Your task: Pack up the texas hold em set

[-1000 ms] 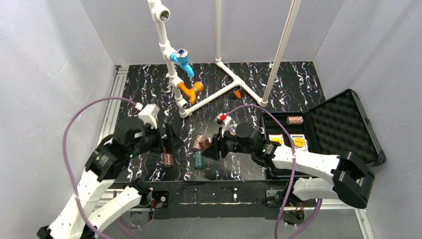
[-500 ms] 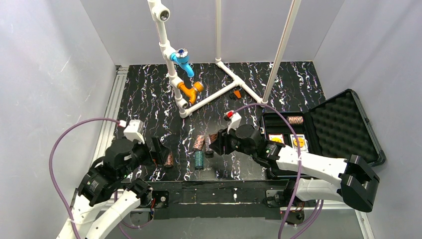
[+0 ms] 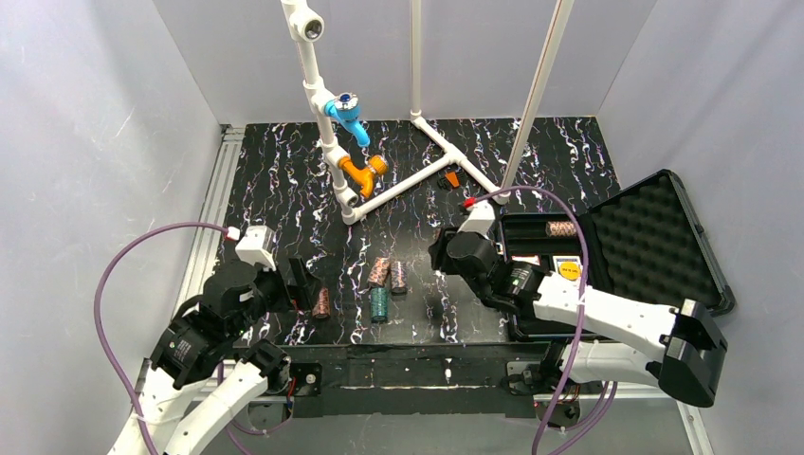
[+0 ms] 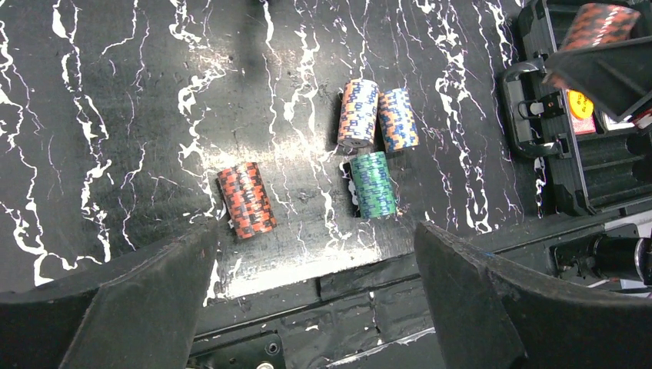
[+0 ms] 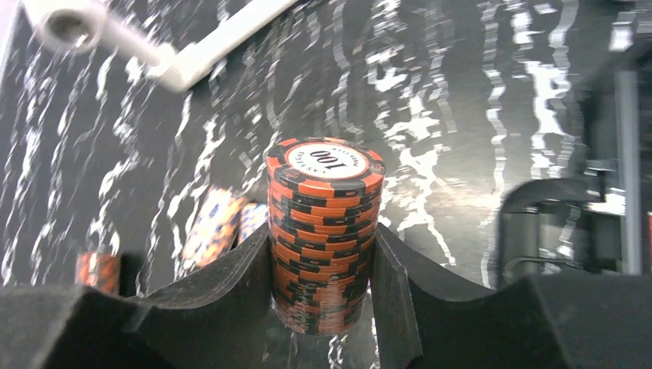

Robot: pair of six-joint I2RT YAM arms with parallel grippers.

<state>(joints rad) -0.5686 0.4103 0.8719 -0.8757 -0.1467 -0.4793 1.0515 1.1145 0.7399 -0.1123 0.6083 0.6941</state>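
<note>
Orange-black "100" chip stack (image 5: 324,223) tight in right tool (image 5: 323,265); left tool (image 4: 315,234) gaping, empty.

The table (image 3: 275,180) is covered with a black surface veined in white. It is enclosed on three sides by plain pale grey walls (image 3: 95,142), evenly lit. A white pipe frame (image 3: 327,142) with a blue fitting (image 3: 349,116) and an orange fitting (image 3: 363,172) is set at the far side. An aluminium rail (image 3: 213,218) is seen along the left edge.
</note>
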